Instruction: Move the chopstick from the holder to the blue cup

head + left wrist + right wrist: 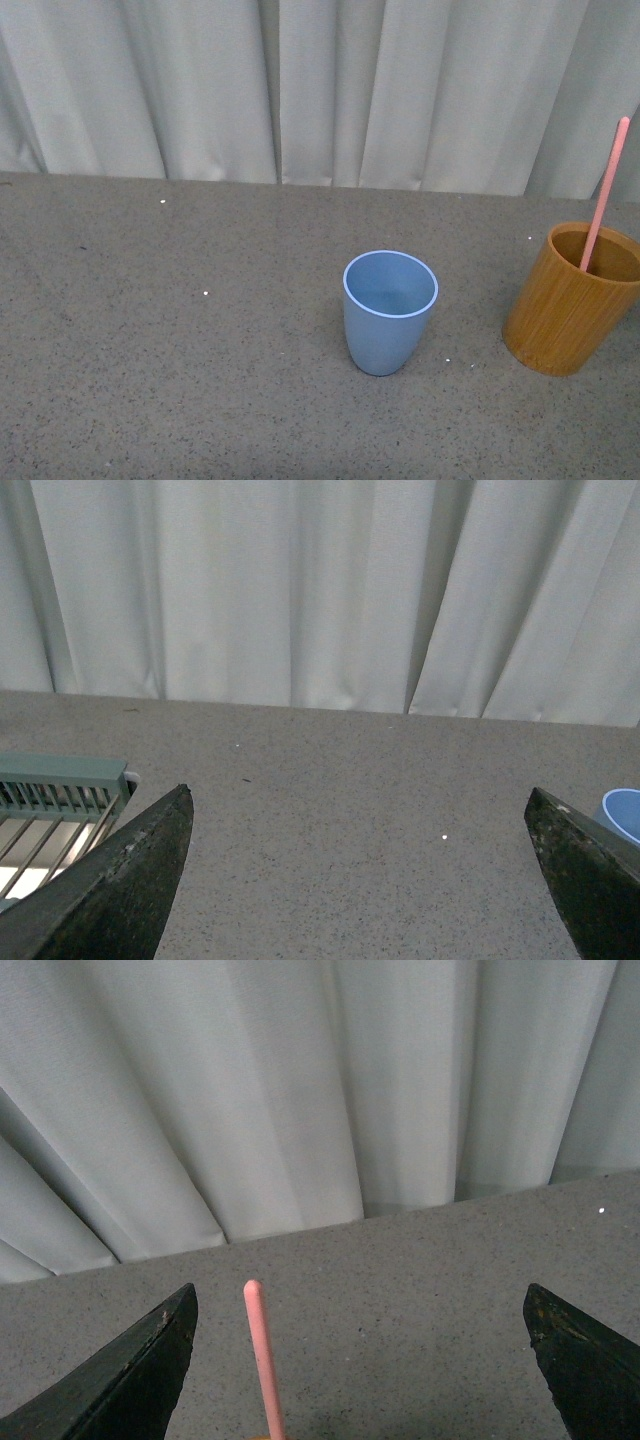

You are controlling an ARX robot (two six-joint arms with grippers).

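The left gripper (358,792) spread wide, nothing in it; blue cup (390,310) upright, smooth, pale-rimmed; near its right, the grained orange-brown holder (565,315), thin straight pink chopstick (604,195) leaning inside, poking high above the rim; right gripper (360,1288) gaping wide, empty, chopstick tip between its fingers (130,1380), untouched.

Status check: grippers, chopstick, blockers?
Left gripper open, empty. Right gripper open, chopstick ahead, ungripped. Chopstick leaning in holder; blue cup empty. Nothing between them.
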